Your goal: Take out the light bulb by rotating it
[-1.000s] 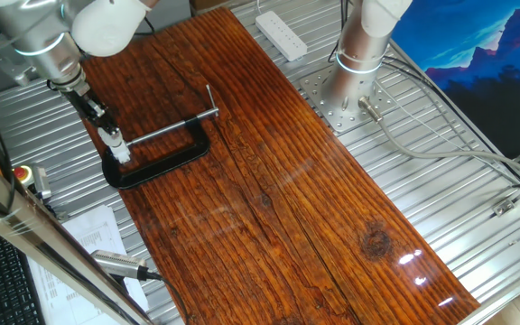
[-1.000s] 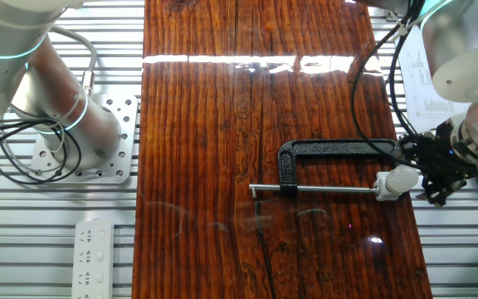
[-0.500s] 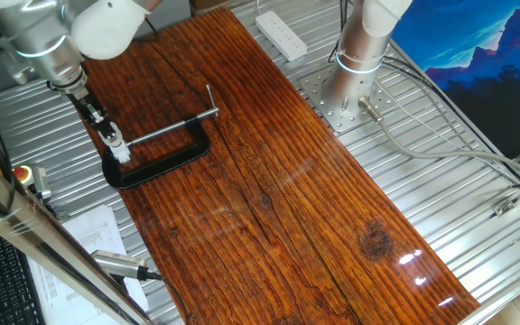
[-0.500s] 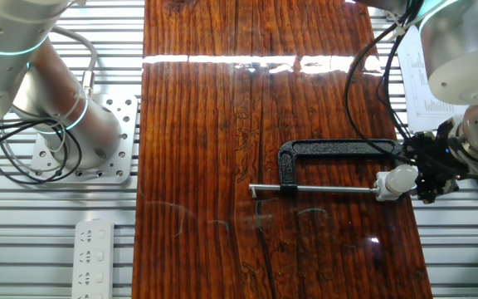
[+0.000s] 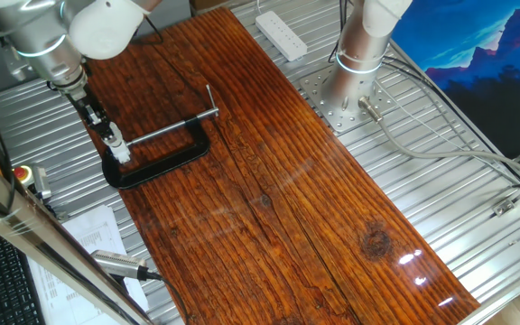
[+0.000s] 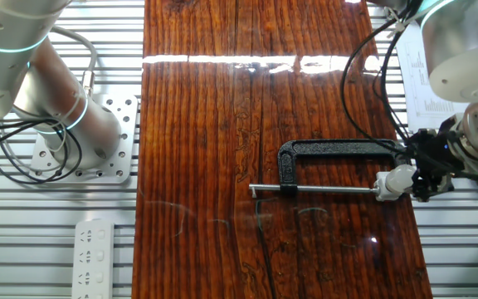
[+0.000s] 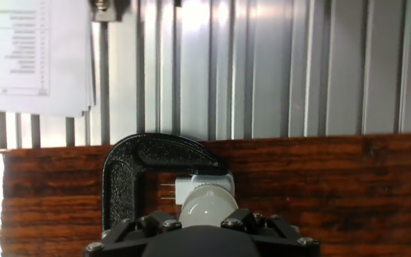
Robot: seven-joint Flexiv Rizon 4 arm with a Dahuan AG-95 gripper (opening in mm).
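We're in a robotics lab: a wooden board [image 5: 269, 181] on a ribbed metal bench [image 5: 441, 181], a second arm's bolted base [image 5: 355, 63], a power strip [image 5: 281, 34], loose cables [image 6: 23, 149].

The hand [image 6: 426, 176] sits at the bench [image 5: 278, 208] edge, closed around the light bulb [image 6: 399, 178], hemmed in by the black C-clamp [image 6: 330, 151]: its frame runs just beside the bulb on one side, its steel screw rod [image 6: 314, 190] stretches away across the wood on the other. The white socket [image 7: 204, 186] stands directly behind the bulb. Beyond the clamp the wooden surface lies open along its whole length. Off the bench edge, papers [image 5: 88, 236] lie on the ribbed metal, and a second arm's base [image 5: 355, 68] stands well apart.
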